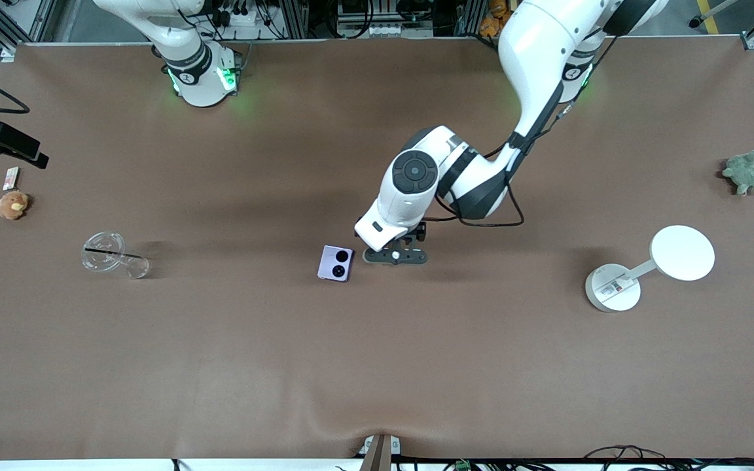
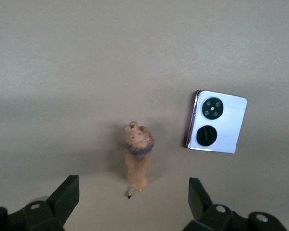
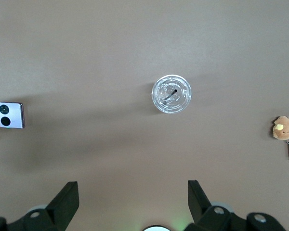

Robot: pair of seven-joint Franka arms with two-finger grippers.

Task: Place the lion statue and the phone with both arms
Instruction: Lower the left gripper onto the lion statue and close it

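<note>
Now we are seeing the left hand point(image 1: 395, 256) hanging low over the middle of the bench point(image 1: 377, 366), with its two fingers point(image 2: 67, 195) spread wide and holding nothing. The lion statue point(image 2: 138, 159) is lying on the bench right under that hand, between the fingers but not touching them. In the front view the arm is hiding the lion. The phone point(image 1: 336, 263) is lying flat just beside the lion, toward the right arm's end of the bench, with its two black circles facing up.

The right hand point(image 3: 130, 204) is waiting up high, fingers spread wide and holding nothing, looking down on a clear cup point(image 1: 112, 257) with a straw. A tan plush toy point(image 1: 12, 205) is sitting near the bench edge with a small white card point(image 1: 11, 177) beside it. A green plush turtle point(image 1: 747, 172) and a white stand point(image 1: 645, 267) are resting toward the left arm's end.
</note>
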